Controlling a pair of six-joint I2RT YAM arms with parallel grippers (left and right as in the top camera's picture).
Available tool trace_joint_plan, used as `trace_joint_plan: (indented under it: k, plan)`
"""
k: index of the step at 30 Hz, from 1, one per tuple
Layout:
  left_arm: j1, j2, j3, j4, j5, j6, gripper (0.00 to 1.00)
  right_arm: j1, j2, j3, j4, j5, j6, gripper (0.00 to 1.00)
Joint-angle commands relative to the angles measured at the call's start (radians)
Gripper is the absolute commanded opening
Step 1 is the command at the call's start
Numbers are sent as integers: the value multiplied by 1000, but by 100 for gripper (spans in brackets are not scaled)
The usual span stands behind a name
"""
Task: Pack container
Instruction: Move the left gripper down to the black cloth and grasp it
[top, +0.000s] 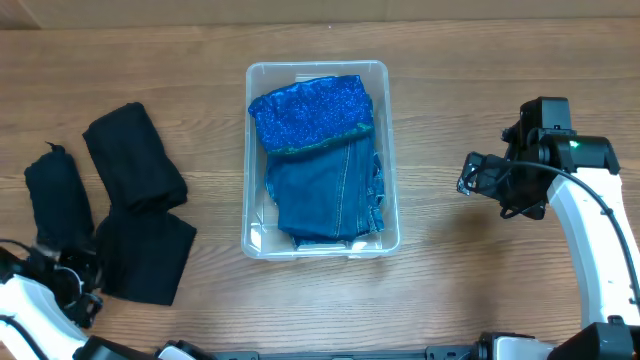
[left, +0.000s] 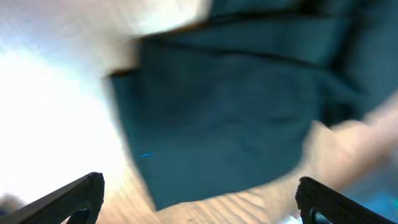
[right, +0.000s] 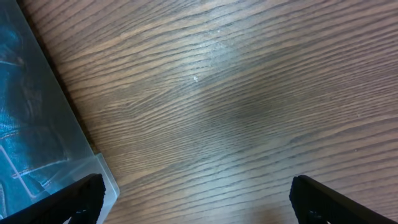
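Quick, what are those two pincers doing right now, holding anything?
Left pincer: open, holding nothing, over a dark cloth.
Right pincer: open, holding nothing, over the wooden table.

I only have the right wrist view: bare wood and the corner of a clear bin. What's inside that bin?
Observer: The container holds folded jeans, with a shiny blue cloth on top at the far end.
Operator: Anything lying outside it?
Observer: Yes, three black cloths lie on the table, on the left arm's side.
Operator: Where's the left gripper?
Observer: The left gripper is open by the nearest black cloth. Its camera is blurred, so I cannot tell whether it touches the cloth.
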Motion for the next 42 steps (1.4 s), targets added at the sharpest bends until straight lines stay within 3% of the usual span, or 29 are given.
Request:
trace_joint_plan:
  k: [1, 21, 35, 38, 42]
  plan:
    - [23, -2, -56, 18, -152, -121, 100, -3, -4, 16, 8, 13, 3, 100]
    - [56, 0, -284, 251, -8, -21, 100, -3, -4, 16, 14, 13, 3, 100]
    - [56, 29, -414, 505, 220, 61, 100, -3, -4, 16, 14, 13, 3, 100]
    - [55, 66, -416, 529, 256, 61, 93, -3, -4, 16, 13, 13, 3, 100]
    - [55, 107, -416, 558, 309, 61, 75, -3, -4, 16, 11, 13, 3, 100]
